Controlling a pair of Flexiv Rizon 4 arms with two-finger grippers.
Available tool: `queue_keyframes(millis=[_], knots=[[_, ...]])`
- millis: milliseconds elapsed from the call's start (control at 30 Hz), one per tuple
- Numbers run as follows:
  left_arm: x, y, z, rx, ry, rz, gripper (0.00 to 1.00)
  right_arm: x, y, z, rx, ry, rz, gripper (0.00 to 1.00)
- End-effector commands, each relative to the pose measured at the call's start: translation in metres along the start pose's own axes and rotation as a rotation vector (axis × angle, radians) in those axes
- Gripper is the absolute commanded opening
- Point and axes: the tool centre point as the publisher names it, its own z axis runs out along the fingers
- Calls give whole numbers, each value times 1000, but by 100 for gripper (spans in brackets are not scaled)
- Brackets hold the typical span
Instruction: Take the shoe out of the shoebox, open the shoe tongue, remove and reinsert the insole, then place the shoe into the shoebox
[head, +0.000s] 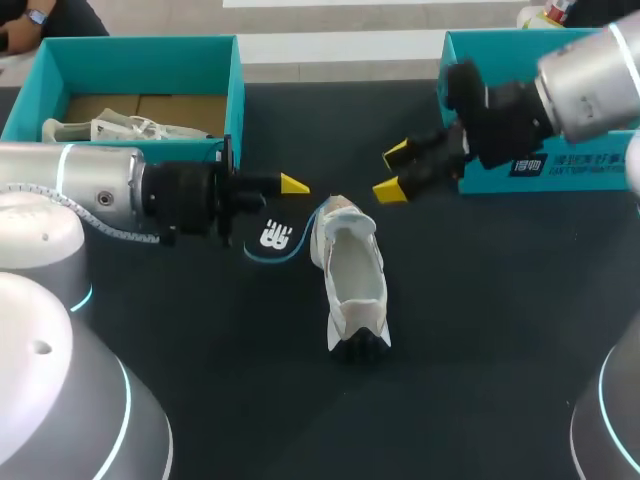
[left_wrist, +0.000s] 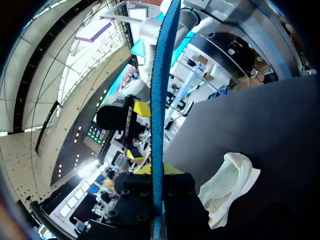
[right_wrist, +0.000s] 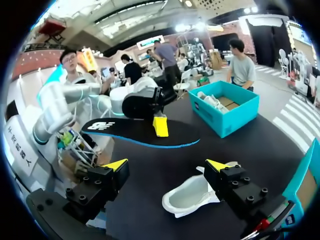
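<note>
A: What do the left gripper's (head: 292, 185) fingers hold?
B: They are pinched narrow on the black, blue-edged insole (right_wrist: 140, 132), which sticks out sideways from them.
A: And the right gripper (right_wrist: 167, 167)?
B: Its fingers are spread wide and touch nothing, hanging over the white shoe (head: 355, 275).
A: Where is the shoe?
B: On the dark table (head: 480, 300), outside the teal shoebox (head: 235, 95).

A white logo mark sits on the dark insole (head: 272, 240), and dark lettering runs along the side of the teal box (head: 560, 168), seemingly too small to make out.
</note>
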Motion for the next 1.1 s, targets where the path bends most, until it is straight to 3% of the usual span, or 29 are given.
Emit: queue_keyframes(millis=[33, 233, 533, 767, 1100], knots=[[1, -7, -2, 22, 9, -59, 0, -7, 1, -3, 287, -150, -162, 100], [4, -25, -8, 88, -3, -233, 0, -10, -19, -12, 397, -336, -253, 100], [14, -45, -4, 154, -55, -389, 0, -14, -29, -9, 546, -370, -363, 100], [26, -64, 11, 164, -93, -430, 0, -11, -37, -7, 553, -370, -386, 100], [31, -64, 22, 156, -128, -466, 0, -10, -47, -5, 540, -377, -348, 100]])
